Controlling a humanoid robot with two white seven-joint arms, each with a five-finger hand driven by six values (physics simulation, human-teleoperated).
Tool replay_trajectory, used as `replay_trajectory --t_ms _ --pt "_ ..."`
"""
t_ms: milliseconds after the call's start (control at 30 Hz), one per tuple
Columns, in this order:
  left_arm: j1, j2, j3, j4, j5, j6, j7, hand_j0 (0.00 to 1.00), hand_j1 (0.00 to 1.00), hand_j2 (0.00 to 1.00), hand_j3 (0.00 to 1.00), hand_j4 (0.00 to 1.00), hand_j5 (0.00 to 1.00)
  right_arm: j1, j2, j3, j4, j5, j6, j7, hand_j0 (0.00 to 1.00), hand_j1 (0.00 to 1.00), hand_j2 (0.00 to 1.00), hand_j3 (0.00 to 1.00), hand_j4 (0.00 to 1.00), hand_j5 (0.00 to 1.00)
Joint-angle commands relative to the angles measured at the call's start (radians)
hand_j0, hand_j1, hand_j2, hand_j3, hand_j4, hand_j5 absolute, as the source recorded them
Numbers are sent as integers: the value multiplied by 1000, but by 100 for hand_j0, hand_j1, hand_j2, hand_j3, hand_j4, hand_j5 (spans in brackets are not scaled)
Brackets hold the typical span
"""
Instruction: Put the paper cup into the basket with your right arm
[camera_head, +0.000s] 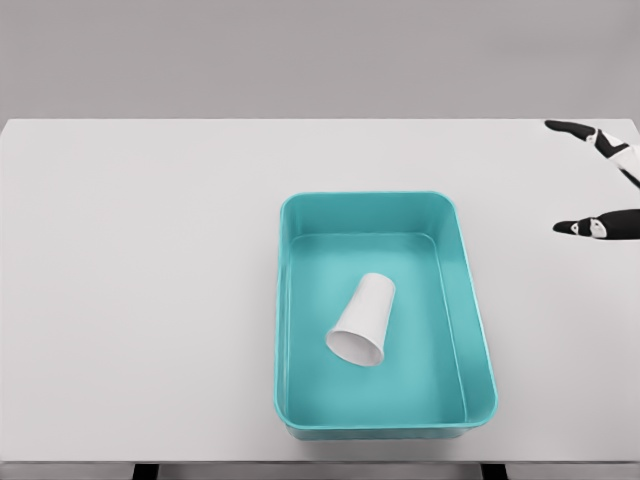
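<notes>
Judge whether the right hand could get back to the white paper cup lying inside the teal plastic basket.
Probably yes. The white paper cup lies on its side in the open-topped teal plastic basket, nothing over it. The right hand is at the table's right edge with fingers spread and empty; only the basket's low wall stands between.

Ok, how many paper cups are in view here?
1. The cup lies on its side inside the basket, mouth toward the camera. Nothing else seems able to hide another.

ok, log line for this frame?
paper cup: on its side in teal basket | right hand: open, at right edge over table | left: out of view
</notes>
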Motion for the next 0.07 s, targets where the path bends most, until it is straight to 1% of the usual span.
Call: replay_trajectory --t_ms 0,33 --pt "0 0 0 0 0 0 0 100 100 100 100 100 100 0 0 -10 -4 -10 6 0 100 100 100 100 100 100" --pt "0 0 0 0 0 0 0 100 100 100 100 100 100 0 0 -10 -6 -10 7 0 100 100 100 100 100 100"
